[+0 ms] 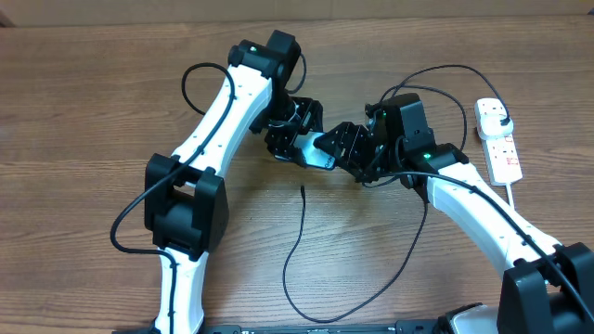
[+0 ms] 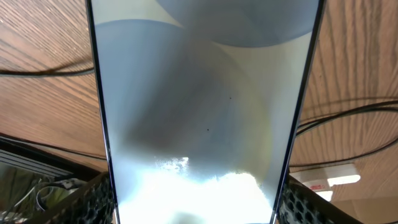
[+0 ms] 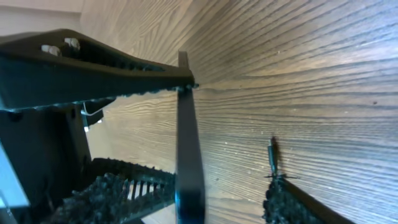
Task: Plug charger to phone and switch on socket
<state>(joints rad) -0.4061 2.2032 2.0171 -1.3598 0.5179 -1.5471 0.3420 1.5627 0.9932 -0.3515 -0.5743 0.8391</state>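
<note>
The phone [image 1: 320,150] is held up off the table between the two arms. Its pale lit screen [image 2: 199,112] fills the left wrist view. My left gripper [image 2: 194,205] is shut on the phone's two long sides, one meshed finger [image 2: 93,202] on each. My right gripper [image 1: 348,150] faces it from the right. The right wrist view shows the phone's thin edge [image 3: 189,168] between the open fingers [image 3: 112,193], with a gap on the right side. The charger [image 1: 299,232] lies loose on the table, its connector tip [image 3: 272,155] beside my right finger. The socket [image 1: 501,148] lies far right.
A black plug [image 1: 497,113] sits in the socket's top end, and a white cord runs down from its lower end. The charger's black cord loops over the wood behind the right gripper. The socket's end [image 2: 329,182] also shows at the left wrist view's lower right.
</note>
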